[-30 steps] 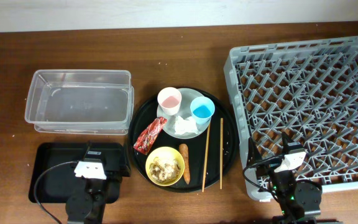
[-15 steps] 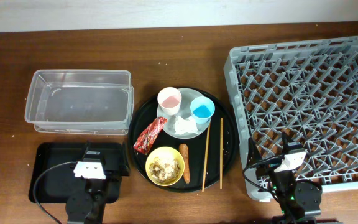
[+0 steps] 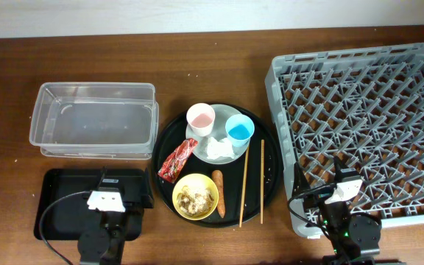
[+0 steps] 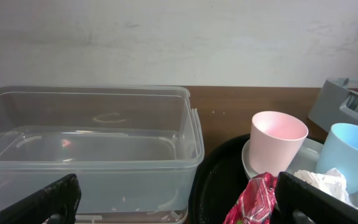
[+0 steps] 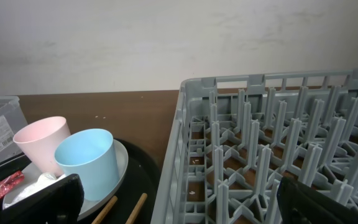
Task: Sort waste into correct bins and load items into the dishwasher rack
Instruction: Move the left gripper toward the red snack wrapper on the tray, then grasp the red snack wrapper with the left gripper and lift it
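Note:
On the large round black tray [image 3: 271, 177] a pale grey plate [image 3: 220, 121] holds the pink cup [image 3: 201, 118], the blue cup [image 3: 239, 129] and the white tissue [image 3: 219, 149]. The red wrapper [image 3: 177, 160], the yellow bowl [image 3: 195, 196] with beige scraps, the carrot stick [image 3: 218, 193] and two chopsticks [image 3: 243, 184] lie beside it. The clear tub [image 3: 93, 119] and the shallow black tray [image 3: 57, 191] are at the left. The grey rack [image 3: 366, 125] is at the right. My left gripper [image 4: 179, 211] is open and empty over the black tray. My right gripper [image 5: 179, 208] is open and empty at the rack's near corner.
The left wrist view shows the tub [image 4: 86, 143], pink cup [image 4: 278, 140] and wrapper [image 4: 253, 199] ahead. The right wrist view shows the rack's wall [image 5: 173, 155], blue cup [image 5: 87, 162] and chopstick ends [image 5: 132, 208]. Bare wooden table lies behind the tub and tray.

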Action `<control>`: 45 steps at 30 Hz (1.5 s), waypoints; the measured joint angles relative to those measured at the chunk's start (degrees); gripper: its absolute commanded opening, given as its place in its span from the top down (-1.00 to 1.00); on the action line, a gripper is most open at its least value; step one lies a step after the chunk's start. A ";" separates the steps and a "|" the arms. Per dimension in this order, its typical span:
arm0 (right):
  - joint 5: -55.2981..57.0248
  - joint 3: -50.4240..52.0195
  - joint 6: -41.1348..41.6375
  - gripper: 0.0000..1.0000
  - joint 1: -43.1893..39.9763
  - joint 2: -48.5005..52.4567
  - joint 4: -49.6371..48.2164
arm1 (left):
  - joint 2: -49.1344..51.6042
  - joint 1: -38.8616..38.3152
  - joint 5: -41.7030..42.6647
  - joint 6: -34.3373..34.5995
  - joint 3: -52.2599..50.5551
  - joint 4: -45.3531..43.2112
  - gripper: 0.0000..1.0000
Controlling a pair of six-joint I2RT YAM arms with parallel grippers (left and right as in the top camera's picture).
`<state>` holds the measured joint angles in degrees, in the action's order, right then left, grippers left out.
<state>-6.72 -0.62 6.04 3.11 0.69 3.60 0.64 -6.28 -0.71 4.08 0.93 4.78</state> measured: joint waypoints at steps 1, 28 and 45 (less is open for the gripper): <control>0.00 0.00 0.00 -0.96 0.00 0.00 -0.02 | 0.00 0.00 0.02 0.00 0.00 0.00 -0.98; 0.02 0.00 0.02 -0.97 0.00 0.44 0.02 | 51.95 0.00 20.85 -1.49 73.29 60.57 -0.99; 0.02 0.00 -0.02 -0.96 0.00 0.37 0.02 | 72.02 -16.63 8.31 9.16 70.55 61.22 0.21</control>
<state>-6.70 -0.62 6.02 3.11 1.06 3.62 72.66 -22.92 7.60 13.23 71.48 66.00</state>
